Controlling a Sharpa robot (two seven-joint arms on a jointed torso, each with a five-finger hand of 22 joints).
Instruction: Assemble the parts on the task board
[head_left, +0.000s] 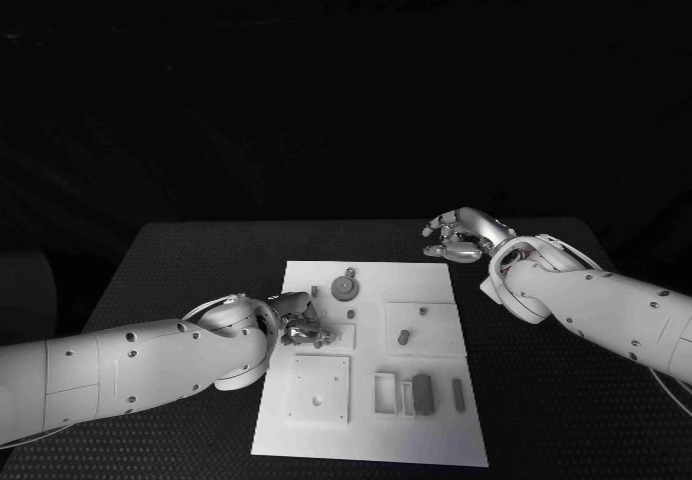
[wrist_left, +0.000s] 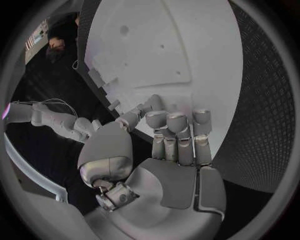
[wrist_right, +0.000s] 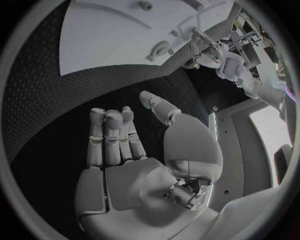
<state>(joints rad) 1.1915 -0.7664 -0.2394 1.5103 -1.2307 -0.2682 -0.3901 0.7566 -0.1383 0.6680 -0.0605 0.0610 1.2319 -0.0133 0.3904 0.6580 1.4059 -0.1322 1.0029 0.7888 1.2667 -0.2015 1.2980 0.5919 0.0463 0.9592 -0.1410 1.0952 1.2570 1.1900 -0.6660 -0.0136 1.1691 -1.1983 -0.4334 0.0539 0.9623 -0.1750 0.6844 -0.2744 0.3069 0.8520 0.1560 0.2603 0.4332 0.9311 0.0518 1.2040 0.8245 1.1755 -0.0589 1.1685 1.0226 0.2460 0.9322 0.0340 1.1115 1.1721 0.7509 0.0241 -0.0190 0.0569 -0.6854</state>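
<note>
Head view: the task board (head_left: 433, 290) lies mid-tabletop (head_left: 188, 260), grey parts (head_left: 418, 394) along its near edge. The left hand (head_left: 300, 325) hangs over the board's left edge; the right hand (head_left: 464, 237) hovers beyond its far right corner. Left wrist view: the left hand (wrist_left: 169, 150) is nearly closed, fingers curled, nothing grasped. Right wrist view: the right hand (wrist_right: 134, 150) is released, over bare tabletop.

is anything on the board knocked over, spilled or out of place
Nothing stands out. The task board lies flat on the black table, and the small parts, such as the round part, sit on it. The left hand hovers over the board's left edge; the right hand is beyond its far right corner, holding nothing.
</note>
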